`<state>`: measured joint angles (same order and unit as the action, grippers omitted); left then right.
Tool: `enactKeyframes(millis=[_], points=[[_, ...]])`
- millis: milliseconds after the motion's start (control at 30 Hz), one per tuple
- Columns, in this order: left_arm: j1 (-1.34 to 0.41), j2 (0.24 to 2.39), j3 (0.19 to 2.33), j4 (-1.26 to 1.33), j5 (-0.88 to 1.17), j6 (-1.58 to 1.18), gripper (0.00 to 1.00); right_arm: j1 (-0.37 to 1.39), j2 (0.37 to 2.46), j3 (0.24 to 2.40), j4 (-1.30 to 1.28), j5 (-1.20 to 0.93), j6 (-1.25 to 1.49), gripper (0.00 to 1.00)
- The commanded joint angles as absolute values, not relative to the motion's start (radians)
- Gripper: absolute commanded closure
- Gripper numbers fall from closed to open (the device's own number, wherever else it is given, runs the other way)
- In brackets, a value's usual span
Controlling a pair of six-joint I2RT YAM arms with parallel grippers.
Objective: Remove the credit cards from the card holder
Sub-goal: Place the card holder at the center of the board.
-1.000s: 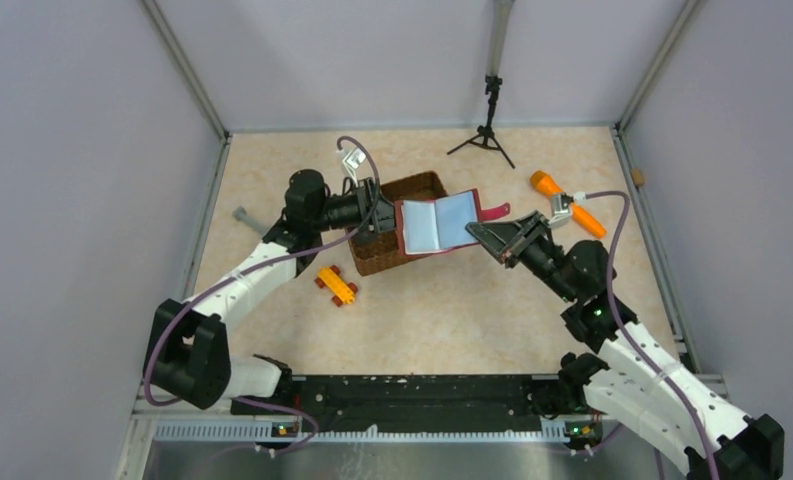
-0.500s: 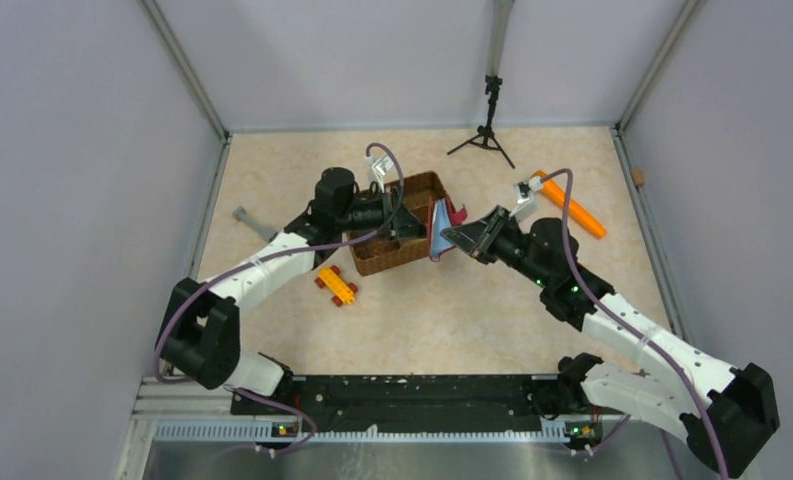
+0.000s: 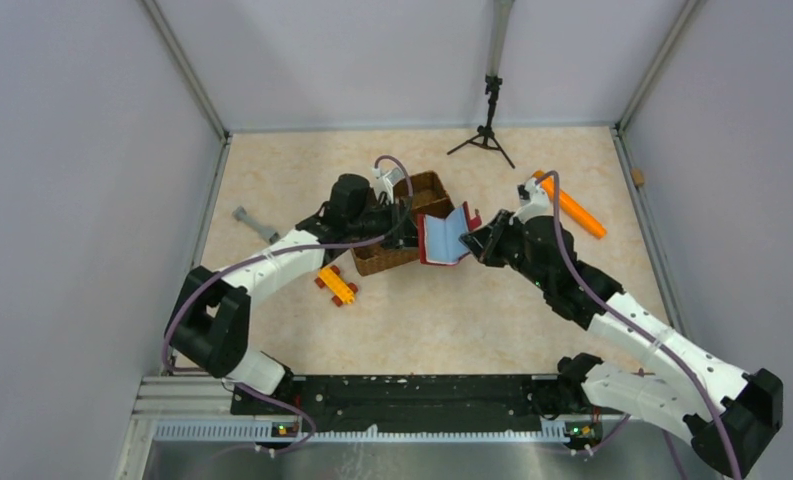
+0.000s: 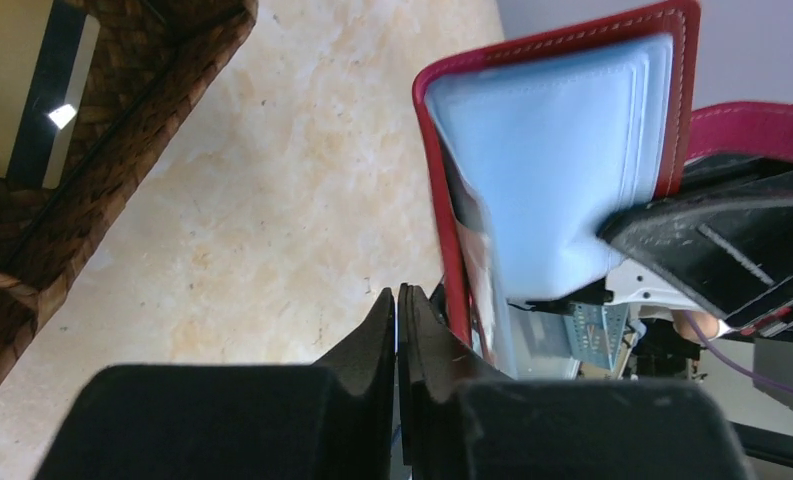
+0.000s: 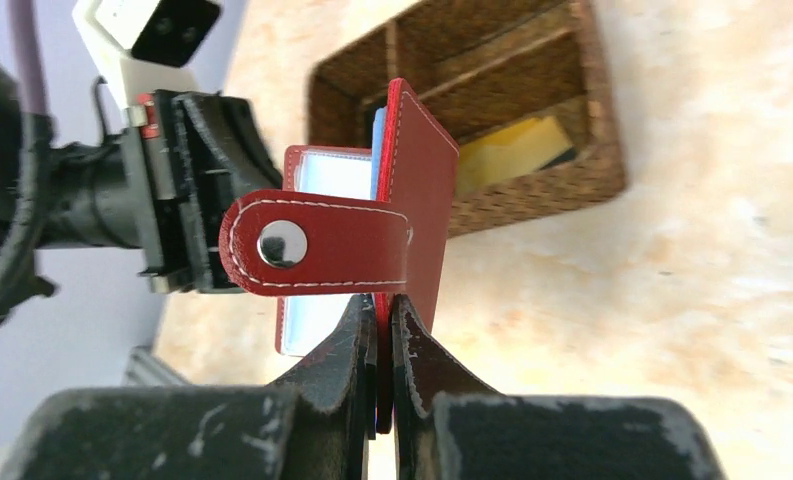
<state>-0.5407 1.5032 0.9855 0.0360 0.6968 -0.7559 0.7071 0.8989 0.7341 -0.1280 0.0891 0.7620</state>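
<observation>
Beige table (image 3: pixel 472 320): your right gripper (image 5: pixel 382 310) clamps the half-open red wallet (image 3: pixel 444 235) by its cover, beside the basket (image 3: pixel 382 258). Your left gripper (image 4: pixel 397 300) has its fingers pressed together, nothing visible between them, beside the wallet's edge.

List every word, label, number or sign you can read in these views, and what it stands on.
No readable text in any view.
card holder: plain red cover, stitching only.
strap: blank metal snap, no marking.
credit cards in the basket: no print legible.
</observation>
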Motion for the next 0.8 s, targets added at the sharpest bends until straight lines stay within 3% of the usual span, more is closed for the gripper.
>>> enactKeyframes(millis=[0,267,500,533,667,767], points=[[-0.549,1.495,0.972,-0.010,0.636,-0.679,0.92,0.718,0.866,0.809,-0.342,0.252,0.577,1.00],[-0.547,1.434,0.929,-0.091,0.579,-0.615,0.82,0.718,0.907,0.673,-0.337,0.363,0.508,1.00],[-0.545,1.369,0.892,-0.116,0.555,-0.595,0.81,0.755,1.143,0.646,-0.279,0.600,0.501,0.99],[-0.543,1.364,0.889,-0.121,0.554,-0.593,0.81,0.755,1.177,0.656,-0.277,0.599,0.501,0.96],[-0.536,1.337,0.878,-0.144,0.550,-0.581,0.80,0.758,1.215,0.635,-0.212,0.455,0.481,0.52],[-0.526,1.313,0.872,-0.162,0.542,-0.570,0.80,0.758,1.123,0.573,-0.109,0.301,0.464,0.33]])
